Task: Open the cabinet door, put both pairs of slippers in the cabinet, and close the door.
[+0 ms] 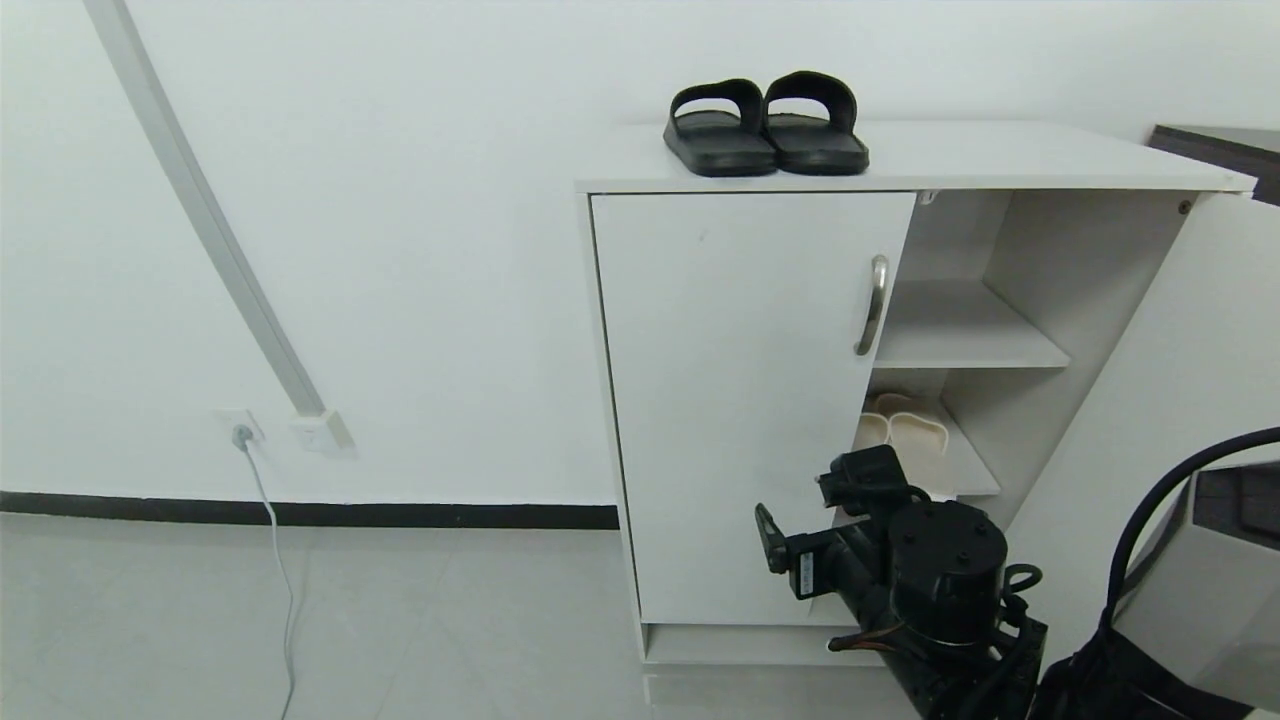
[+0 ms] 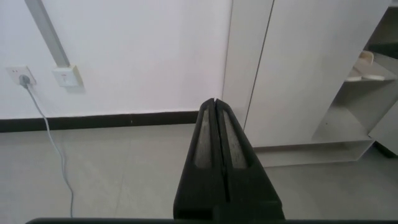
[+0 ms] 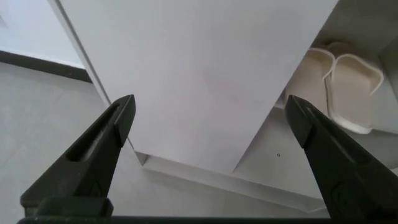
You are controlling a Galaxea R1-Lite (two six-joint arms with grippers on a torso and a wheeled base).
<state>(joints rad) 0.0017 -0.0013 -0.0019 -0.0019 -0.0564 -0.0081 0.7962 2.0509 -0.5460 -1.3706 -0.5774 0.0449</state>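
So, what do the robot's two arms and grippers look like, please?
The right arm is black, with a round joint cap, a small white label and thin coloured wires beside it. The right gripper has two black tapering fingers with a long slot. The left gripper has black, flat fingers with grey pads.

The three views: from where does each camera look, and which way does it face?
Head view: on the robot's head, facing forward and down at the cabinet with black slippers on top; the right arm shows.
Left wrist view: on the left wrist, facing the wall socket and the cabinet's side; the shut left gripper shows.
Right wrist view: on the right wrist, close before the closed door, facing its bottom edge; the open right gripper shows.
Shared: all three show the beige slippers on a lower shelf.
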